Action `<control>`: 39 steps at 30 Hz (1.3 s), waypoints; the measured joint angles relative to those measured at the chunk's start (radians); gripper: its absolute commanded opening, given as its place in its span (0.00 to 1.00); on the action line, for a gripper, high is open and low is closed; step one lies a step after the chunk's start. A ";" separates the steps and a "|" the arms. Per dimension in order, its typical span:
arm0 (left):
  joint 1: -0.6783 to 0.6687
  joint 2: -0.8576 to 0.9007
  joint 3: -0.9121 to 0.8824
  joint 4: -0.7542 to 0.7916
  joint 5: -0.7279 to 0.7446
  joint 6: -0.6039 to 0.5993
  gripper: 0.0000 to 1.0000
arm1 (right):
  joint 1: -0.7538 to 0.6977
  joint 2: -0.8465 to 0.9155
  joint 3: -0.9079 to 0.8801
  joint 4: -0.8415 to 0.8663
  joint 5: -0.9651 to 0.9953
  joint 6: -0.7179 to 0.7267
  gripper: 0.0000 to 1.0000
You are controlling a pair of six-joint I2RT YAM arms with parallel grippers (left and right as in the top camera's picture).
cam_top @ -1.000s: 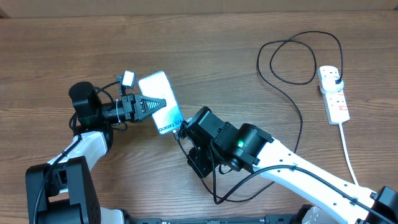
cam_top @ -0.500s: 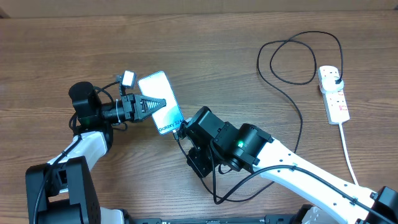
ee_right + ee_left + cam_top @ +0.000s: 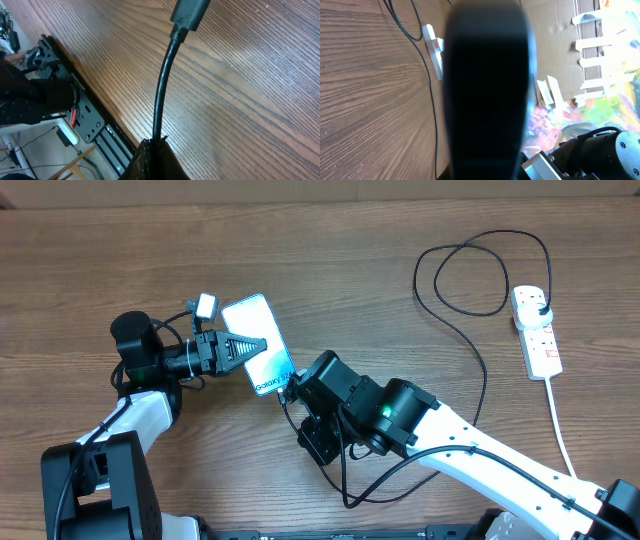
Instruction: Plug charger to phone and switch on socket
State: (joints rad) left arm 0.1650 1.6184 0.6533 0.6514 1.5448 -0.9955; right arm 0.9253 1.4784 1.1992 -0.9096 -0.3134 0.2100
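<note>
Your left gripper (image 3: 245, 348) was clamped on the phone (image 3: 255, 320), fingers reaching across its screen from the left edge. Your right gripper (image 3: 292, 388) sat at the phone's bottom edge, pinched tight on the charger (image 3: 161, 85) cable well behind its connector tip. Couldn't tell whether the tip was seated. Socket (image 3: 535, 330) lay well right of the phone, with a white plug in it.
</note>
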 measured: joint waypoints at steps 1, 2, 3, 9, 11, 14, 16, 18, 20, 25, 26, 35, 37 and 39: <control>0.000 0.000 0.000 0.000 0.000 0.000 0.04 | 0.000 0.000 0.000 0.000 -0.002 0.000 0.04; 0.000 0.000 0.000 0.000 0.000 0.000 0.04 | 0.000 0.000 0.000 0.001 -0.001 0.000 0.04; 0.000 0.000 0.000 0.000 0.001 0.000 0.04 | 0.000 0.000 0.000 0.001 -0.001 0.000 0.04; 0.000 0.000 0.000 0.000 0.000 0.000 0.04 | 0.000 0.000 0.000 0.001 -0.001 -0.001 0.04; 0.000 0.000 0.000 0.000 0.001 0.000 0.04 | 0.000 0.000 0.000 0.001 0.000 -0.005 0.04; 0.000 0.000 0.000 0.000 0.001 0.000 0.04 | 0.000 0.000 0.000 0.000 0.016 -0.013 0.04; 0.000 0.000 0.000 0.000 0.001 0.000 0.04 | 0.000 0.000 0.000 0.001 0.042 -0.018 0.04; 0.000 0.000 0.000 0.000 -0.001 0.000 0.04 | 0.000 0.000 0.000 0.006 0.056 -0.021 0.04; 0.001 0.000 0.000 0.000 -0.010 0.000 0.04 | 0.000 0.000 -0.001 0.019 0.060 -0.024 0.04; 0.001 0.000 0.008 0.001 -0.036 0.000 0.04 | 0.007 0.000 -0.008 0.076 0.060 -0.024 0.04; 0.001 0.000 0.008 0.001 -0.035 0.000 0.04 | 0.007 0.000 -0.008 0.082 0.060 -0.023 0.04; -0.018 0.000 0.008 0.000 -0.003 0.001 0.04 | 0.004 -0.001 -0.008 0.084 0.097 -0.019 0.42; -0.020 0.000 0.008 0.000 0.000 0.001 0.04 | 0.004 -0.001 -0.008 0.098 0.100 -0.024 0.42; -0.020 0.000 0.008 0.000 0.002 0.001 0.04 | 0.004 -0.002 -0.008 0.117 0.102 -0.024 0.42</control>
State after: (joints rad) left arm 0.1452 1.6184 0.6617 0.6514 1.5463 -0.9943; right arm 0.9291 1.4765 1.1908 -0.7929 -0.2111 0.1856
